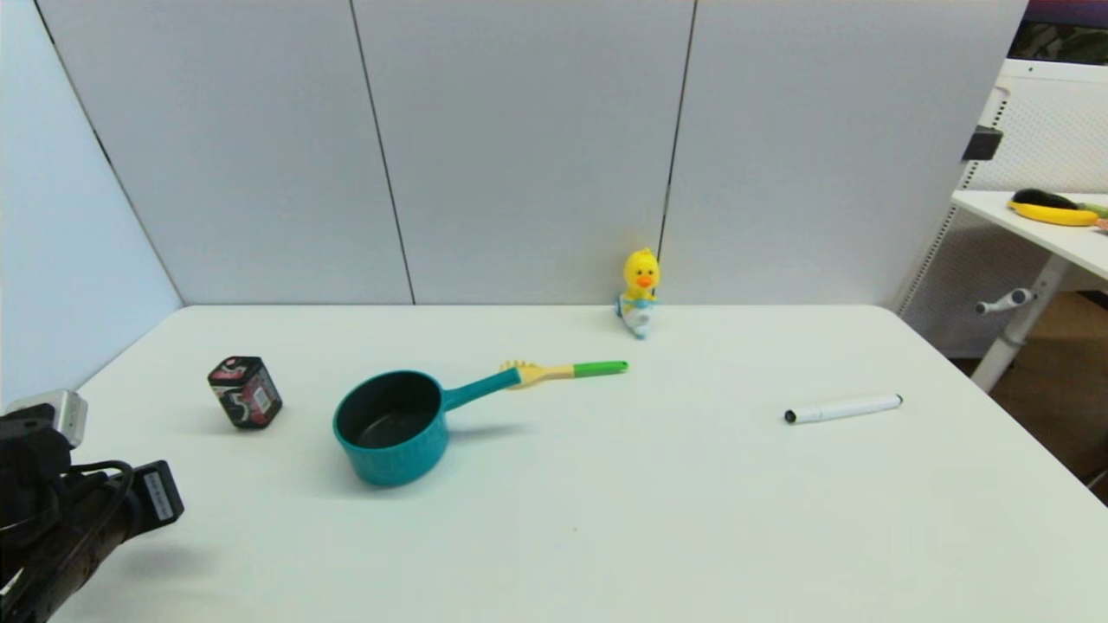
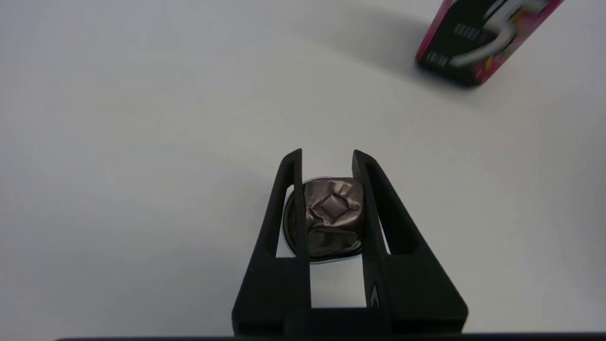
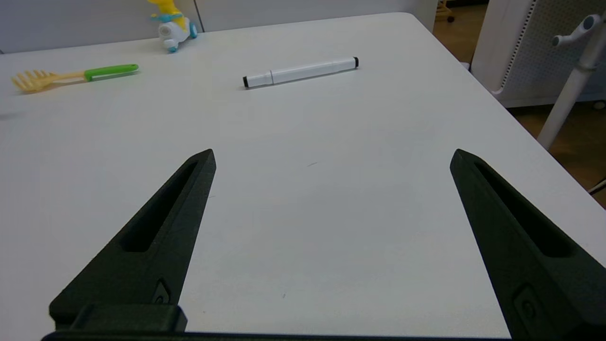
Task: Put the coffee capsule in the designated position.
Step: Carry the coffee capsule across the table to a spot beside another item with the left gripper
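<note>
- Your left gripper (image 2: 326,158) is clamped on the coffee capsule (image 2: 331,215): both black fingers (image 2: 284,208) press its crumpled grey-brown sides, and its pale rim shows below them.
- The capsule sits between those fingers above the white table (image 2: 142,142), near the table's front left corner; you cannot tell whether it touches the surface.
- The black tin (image 1: 245,392) with the red label stands near that gripper, apart from it.
- Your left arm (image 1: 69,510) shows at the head view's lower left edge, well apart from the teal pan (image 1: 394,428).
- Your right gripper (image 3: 331,158) hangs wide open over bare table, holding nothing.
- Beyond it lie the white marker (image 3: 300,72) and the yellow fork (image 3: 71,76) with the green handle, with the duck toy (image 3: 170,21) at the back wall.
</note>
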Motion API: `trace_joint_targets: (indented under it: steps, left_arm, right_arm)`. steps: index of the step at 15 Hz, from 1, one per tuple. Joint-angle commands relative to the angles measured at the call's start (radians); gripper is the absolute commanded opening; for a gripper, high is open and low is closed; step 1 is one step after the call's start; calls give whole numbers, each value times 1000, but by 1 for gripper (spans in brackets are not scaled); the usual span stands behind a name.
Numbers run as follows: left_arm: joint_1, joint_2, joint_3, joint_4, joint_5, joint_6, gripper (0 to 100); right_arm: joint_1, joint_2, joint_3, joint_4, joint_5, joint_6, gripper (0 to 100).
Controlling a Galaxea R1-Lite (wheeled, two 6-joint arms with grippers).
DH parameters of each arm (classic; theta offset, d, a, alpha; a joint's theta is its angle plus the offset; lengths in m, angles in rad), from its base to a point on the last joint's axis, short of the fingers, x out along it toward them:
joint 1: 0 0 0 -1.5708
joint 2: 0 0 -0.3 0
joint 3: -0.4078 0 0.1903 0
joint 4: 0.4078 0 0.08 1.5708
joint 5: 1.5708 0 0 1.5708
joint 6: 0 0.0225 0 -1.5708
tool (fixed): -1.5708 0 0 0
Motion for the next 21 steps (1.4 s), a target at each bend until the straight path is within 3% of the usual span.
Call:
trace_joint_targets:
  steps: [1,6,13,18,21]
  left_arm:
    - [-60,-73,-126,-2,-6,84,0]
    - [-209,-45,-306,0,-41,253,0]
    - [-571,75,-587,172,-55,282,0]
    - [-797,231,-751,189,-56,279,0]
    - [-881,357,-887,199,-162,278,0]
  right_arm:
    - [1,1,2,0,0,0,100]
    - [1,1,2,0,0,0,100]
    - [1,1,0,-2,0,0,100]
    - [-1,1,2,0,0,0,100]
    - [-1,1,0,0,0,0,100]
